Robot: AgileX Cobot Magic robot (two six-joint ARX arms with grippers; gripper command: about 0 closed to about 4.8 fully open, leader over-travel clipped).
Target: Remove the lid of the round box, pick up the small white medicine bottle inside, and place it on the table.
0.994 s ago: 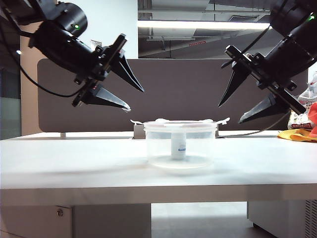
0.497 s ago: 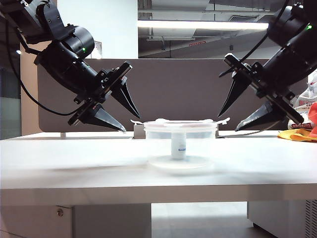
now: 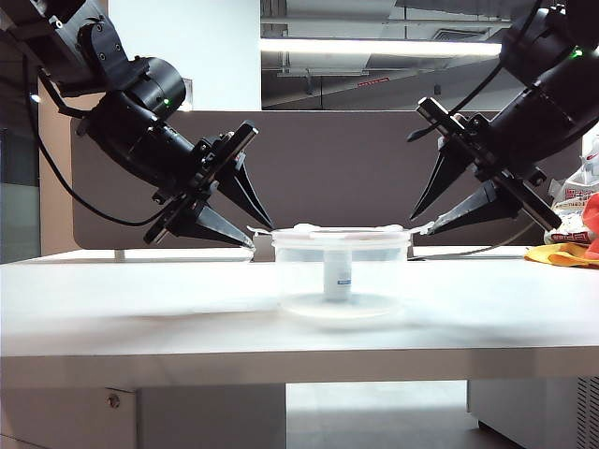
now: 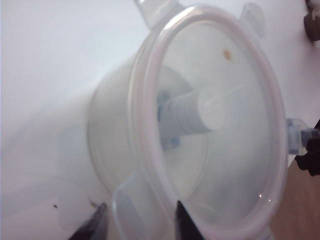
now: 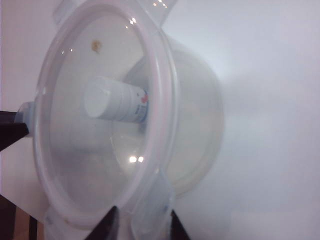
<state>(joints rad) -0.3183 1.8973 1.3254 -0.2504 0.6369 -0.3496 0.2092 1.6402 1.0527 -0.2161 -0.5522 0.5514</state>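
fingers of our left gripper [image 4: 137, 220] and right gripper [image 5: 140, 225] each straddle a snap tab, spread and not yet clamped, on opposite sides of the lid [image 3: 341, 231], so we can lift it level off the round box [image 3: 342, 276] on the table [image 3: 140, 309].

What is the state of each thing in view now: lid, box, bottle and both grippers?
Flat round clear plastic lid: on the box, tabs sticking out.
Clear round plastic box: closed, upright on the white table.
Small white medicine bottle: upright inside the box.
Left gripper: jaws apart, straddling a lid tab.
Right gripper: jaws apart, straddling the opposite tab.
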